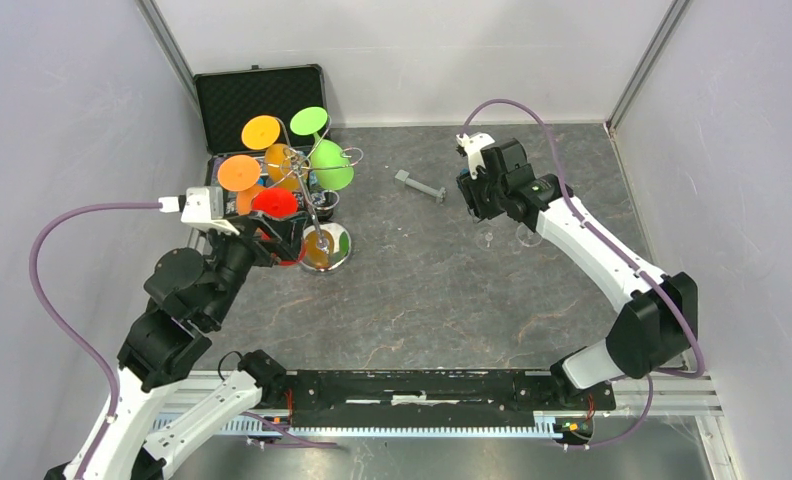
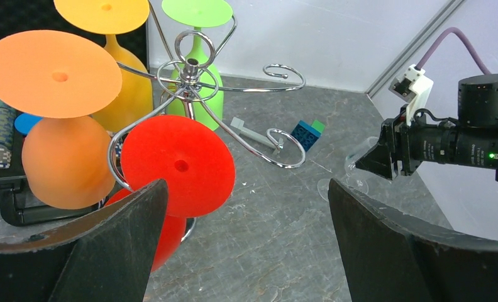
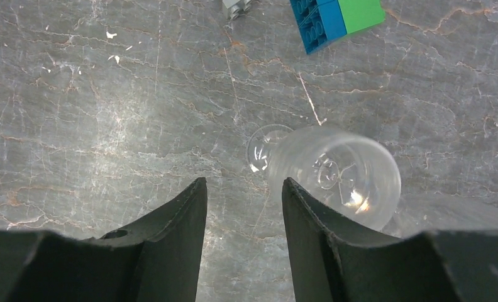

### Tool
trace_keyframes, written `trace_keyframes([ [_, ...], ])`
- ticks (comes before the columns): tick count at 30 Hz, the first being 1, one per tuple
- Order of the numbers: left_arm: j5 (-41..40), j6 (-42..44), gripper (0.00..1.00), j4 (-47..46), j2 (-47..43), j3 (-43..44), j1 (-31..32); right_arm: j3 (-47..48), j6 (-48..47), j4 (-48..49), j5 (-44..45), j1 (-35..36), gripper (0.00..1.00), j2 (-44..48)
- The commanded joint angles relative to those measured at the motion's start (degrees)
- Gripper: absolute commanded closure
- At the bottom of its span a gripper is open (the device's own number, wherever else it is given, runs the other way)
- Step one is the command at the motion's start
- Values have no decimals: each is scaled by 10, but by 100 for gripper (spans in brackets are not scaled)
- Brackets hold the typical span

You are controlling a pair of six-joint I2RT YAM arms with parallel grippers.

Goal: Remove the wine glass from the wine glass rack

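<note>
Case: black and foam-lined, lid up, at the far left of the desk, just behind the rack.
Left fingers: spread wide and released, with nothing gripped. They are high at the rack's near left side, and the red glass's foot shows in the gap just ahead of them. Whether they touch it cannot be told.
Orange wine glass: hangs bowl down and foot up on the rack's left side.
Yellow wine glass: hangs the same way at the rack's far side, beside the orange one.
Red wine glass: hangs on the nearest hook, foot up and tilted toward the left wrist camera, bowl below it.
Wine glass rack: silver wire stand on a shiny round base, left of the desk's centre, with four coloured glasses on it and several curled hooks bare.
Green wine glass: hangs on the rack's right side.
Grey piece: lies flat on the desk between the rack and the right arm.
Block: blue and green, on the desk beyond the right fingers.
Right fingers: partly apart and pointing down, with only bare desk between them and nothing grasped.
Clear wine glass: off the rack, on the desk just beside the right-hand finger and outside the gap. Whether it stands upright cannot be told.
</note>
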State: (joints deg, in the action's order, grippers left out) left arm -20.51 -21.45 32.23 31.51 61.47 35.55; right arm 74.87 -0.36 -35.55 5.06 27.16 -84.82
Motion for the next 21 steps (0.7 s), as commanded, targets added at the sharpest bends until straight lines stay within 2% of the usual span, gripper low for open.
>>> trace_keyframes([
  [1, 5, -19, 0, -32, -5, 0, 2, 10, 3, 28, 0, -4, 48, 0],
  [14, -7, -29, 0, -17, -11, -12, 1, 5, 3, 49, -49, -6, 48, 11],
  [21, -18, -99, 0, 22, 3, -6, 1, -69, 54, 134, -188, -6, 48, 84],
])
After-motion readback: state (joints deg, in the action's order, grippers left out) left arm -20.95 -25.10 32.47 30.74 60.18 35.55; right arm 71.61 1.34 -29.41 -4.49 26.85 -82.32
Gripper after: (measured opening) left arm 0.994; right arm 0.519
